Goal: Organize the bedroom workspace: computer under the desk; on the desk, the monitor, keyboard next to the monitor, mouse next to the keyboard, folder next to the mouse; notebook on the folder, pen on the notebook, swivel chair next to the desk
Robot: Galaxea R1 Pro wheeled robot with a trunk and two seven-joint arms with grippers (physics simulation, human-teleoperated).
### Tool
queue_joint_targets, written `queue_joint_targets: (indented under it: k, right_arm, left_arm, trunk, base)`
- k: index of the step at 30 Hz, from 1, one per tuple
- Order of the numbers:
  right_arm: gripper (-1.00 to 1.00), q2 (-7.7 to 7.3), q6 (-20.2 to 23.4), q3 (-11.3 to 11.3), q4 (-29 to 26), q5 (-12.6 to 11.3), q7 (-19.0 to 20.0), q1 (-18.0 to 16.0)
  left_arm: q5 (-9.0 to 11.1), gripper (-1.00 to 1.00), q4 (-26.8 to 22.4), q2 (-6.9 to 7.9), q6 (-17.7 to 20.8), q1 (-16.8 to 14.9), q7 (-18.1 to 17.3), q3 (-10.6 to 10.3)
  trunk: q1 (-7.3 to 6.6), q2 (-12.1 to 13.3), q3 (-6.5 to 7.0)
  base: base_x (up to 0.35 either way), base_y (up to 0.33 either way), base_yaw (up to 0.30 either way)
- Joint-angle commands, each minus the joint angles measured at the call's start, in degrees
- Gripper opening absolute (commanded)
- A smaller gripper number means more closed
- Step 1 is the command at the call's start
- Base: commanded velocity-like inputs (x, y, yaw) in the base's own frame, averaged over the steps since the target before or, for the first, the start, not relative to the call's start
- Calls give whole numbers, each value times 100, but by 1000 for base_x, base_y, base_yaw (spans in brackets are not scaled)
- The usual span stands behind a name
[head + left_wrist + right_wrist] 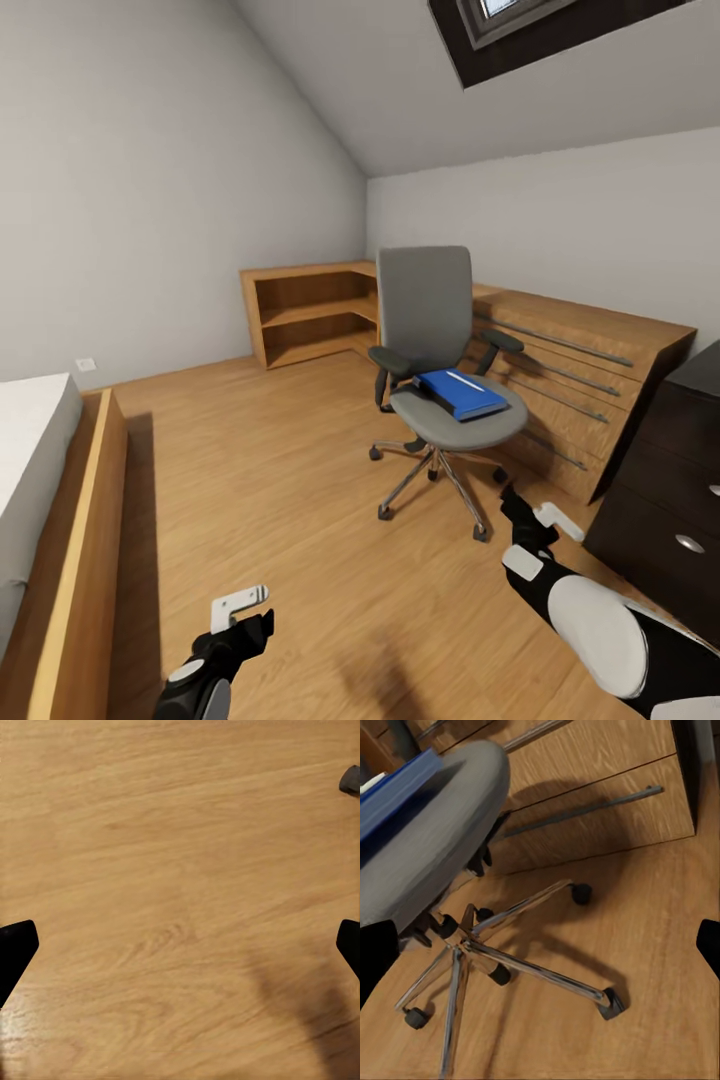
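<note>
The folder (462, 393) lies on the chair (440, 370) seat, a white pen (465, 382) on top. Both grippers, left (243, 612) and right (535, 520), hang released and empty. Fetching the folder seems next: the right must reach farther to the seat.

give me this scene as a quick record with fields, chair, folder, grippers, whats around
chair: grey upholstered swivel chair on a chrome five-spoke base, standing on the light wood plank floor
folder: flat bright blue folder lying on the chair seat, a slim white item on top
left gripper: open, empty, over bare floor
right gripper: open, empty, near the chair base
surroundings: low light-wood cabinets behind the chair, dark drawer unit at right
</note>
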Motion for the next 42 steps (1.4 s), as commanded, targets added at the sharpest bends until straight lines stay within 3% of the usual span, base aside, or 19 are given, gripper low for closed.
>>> queue_joint_targets:
  k: [1,7,14,24,30,36,42]
  right_arm:
    - [100,39,-87,28,19,-3,6,60]
    - [100,235,-811,32,73,409,7,566]
    - [100,293,-1085,32,80,648,12,983]
    - [100,217,-1100,33,88,693,14,1444]
    - [100,150,-1091,33,95,692,14,1678]
    - [100,136,-1084,33,100,692,15,1741]
    - [100,146,-1083,33,102,693,16,1756]
  left_arm:
    - [53,100,73,0,-42,-37,47,-6]
    - [30,100,592,0,-557,-243,49,-11]
    - [19,100,1072,-1,-700,-441,50,-12]
    - [17,100,2020,-2,-775,-875,50,-12]
    - [17,100,2651,-3,-1193,-1097,50,-12]
    - [12,100,3279,-11,-1434,-1324,45,-19]
    - [15,100,3530,-11,-1483,-1465,43,-20]
  trunk:
    - [-24,39,13]
    - [-156,280,121]
    - [-309,560,246]
    - [-529,961,426]
    - [-661,1202,534]
    - [-793,1443,641]
    - [-924,1683,749]
  base:
    - [0,0,0]
    - [0,0,0]
    - [0,0,0]
    - [0,0,0]
    - [0,0,0]
    - [0,0,0]
    - [0,0,0]
